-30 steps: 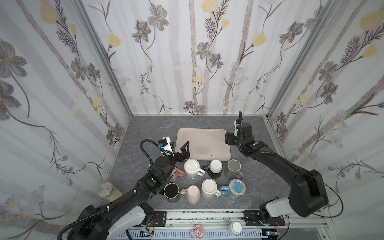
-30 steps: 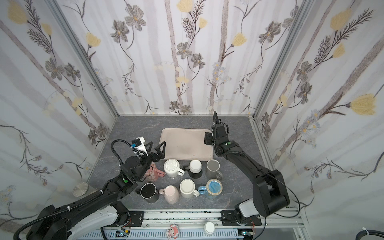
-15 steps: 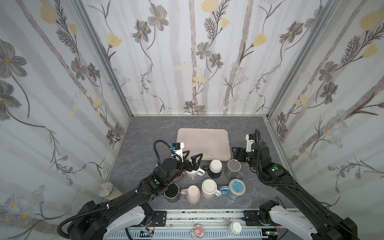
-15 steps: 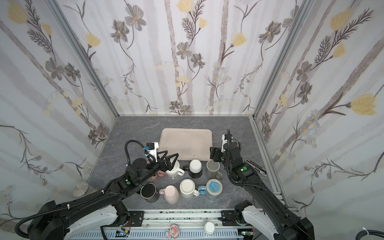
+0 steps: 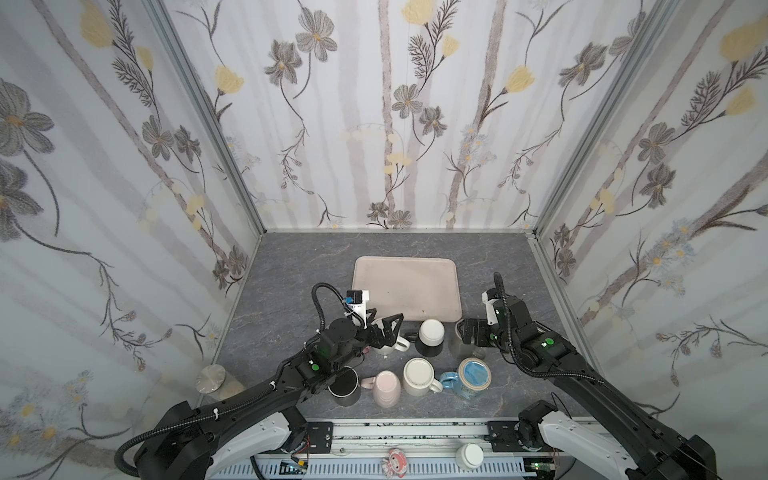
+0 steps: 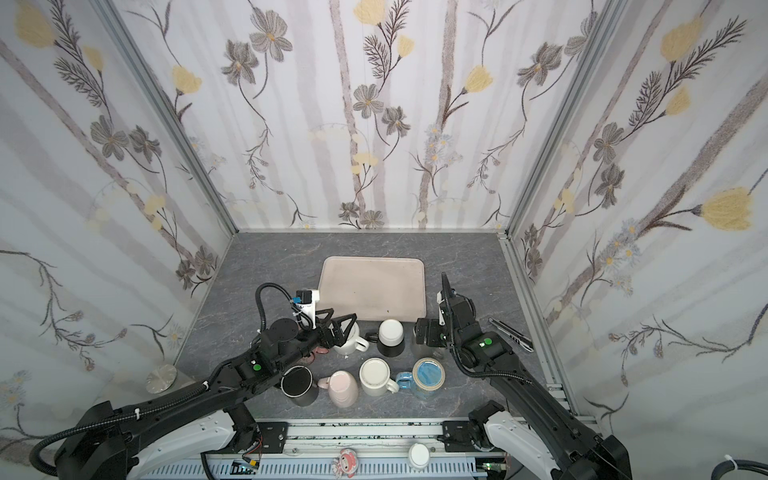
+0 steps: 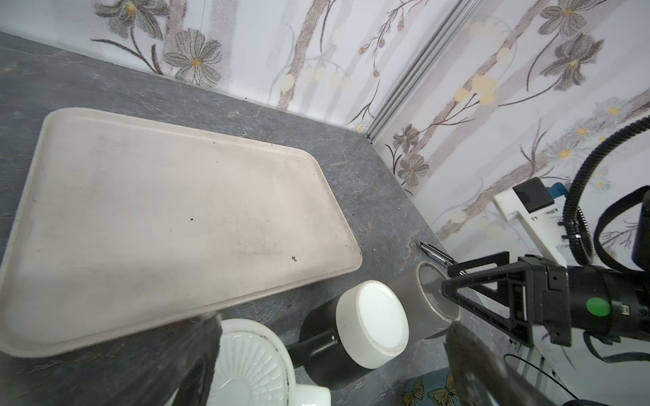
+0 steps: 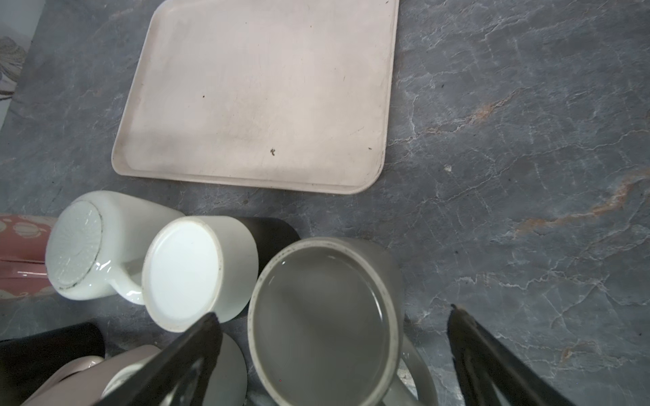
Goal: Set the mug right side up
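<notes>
Smooth round grey mug [image 8: 320, 351] sits on the marbled grey tabletop [image 8: 527, 140], right between the right gripper's [image 8: 332, 313] wide-spread jaws, not grabbed. Left gripper [image 5: 384, 328] gapes empty over the upside-down glossy white ribbed mug [image 5: 385, 351].

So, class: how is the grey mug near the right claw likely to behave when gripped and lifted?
Probably rigid and fairly heavy for its size: the grey mug looks like thick-walled ceramic. Its glossy glaze suggests it could slip in the right claw. If pushed, it would likely bump the black-and-white mug close beside it.
</notes>
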Tool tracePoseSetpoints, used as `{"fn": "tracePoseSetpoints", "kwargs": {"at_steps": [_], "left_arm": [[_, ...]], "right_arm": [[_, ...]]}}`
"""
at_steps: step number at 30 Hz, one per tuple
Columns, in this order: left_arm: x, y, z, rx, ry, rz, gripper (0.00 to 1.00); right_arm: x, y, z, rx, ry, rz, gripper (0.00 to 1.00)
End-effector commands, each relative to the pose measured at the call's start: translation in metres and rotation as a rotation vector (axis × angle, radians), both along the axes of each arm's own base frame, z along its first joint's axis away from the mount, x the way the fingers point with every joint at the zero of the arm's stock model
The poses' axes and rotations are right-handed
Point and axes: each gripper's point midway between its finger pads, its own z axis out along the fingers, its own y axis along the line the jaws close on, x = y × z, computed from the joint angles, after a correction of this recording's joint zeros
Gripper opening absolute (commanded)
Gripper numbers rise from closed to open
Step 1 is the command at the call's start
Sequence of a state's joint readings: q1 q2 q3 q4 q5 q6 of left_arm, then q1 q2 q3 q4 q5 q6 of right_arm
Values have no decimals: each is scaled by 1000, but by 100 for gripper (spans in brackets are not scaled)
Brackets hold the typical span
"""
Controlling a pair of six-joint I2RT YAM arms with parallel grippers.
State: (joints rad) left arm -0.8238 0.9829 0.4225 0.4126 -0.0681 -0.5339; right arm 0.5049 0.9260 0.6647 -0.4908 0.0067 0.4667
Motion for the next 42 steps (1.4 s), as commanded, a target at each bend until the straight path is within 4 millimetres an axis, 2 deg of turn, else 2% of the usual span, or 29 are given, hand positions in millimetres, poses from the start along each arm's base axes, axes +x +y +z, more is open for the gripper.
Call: {"fn": "tracePoseSetpoints", "kwargs": {"at_steps": [1, 8, 24, 36, 42], "left_arm": [[4, 4, -3, 14, -2, 29, 100], [6, 8, -7, 43, -1, 51, 100], [7, 10, -16, 73, 5, 60, 100], [7, 10, -18, 83, 11, 60, 100], [7, 10, -17, 78, 14, 59, 100]], "right_arm": [[-4, -1, -4, -20, 29, -12, 100], [-4, -6, -2, -63, 32, -32, 100], [-16, 11, -13, -79, 92, 14, 100], [-10, 45, -6, 43, 87, 71, 92], [-8, 63, 2, 108, 72, 107, 92]]}}
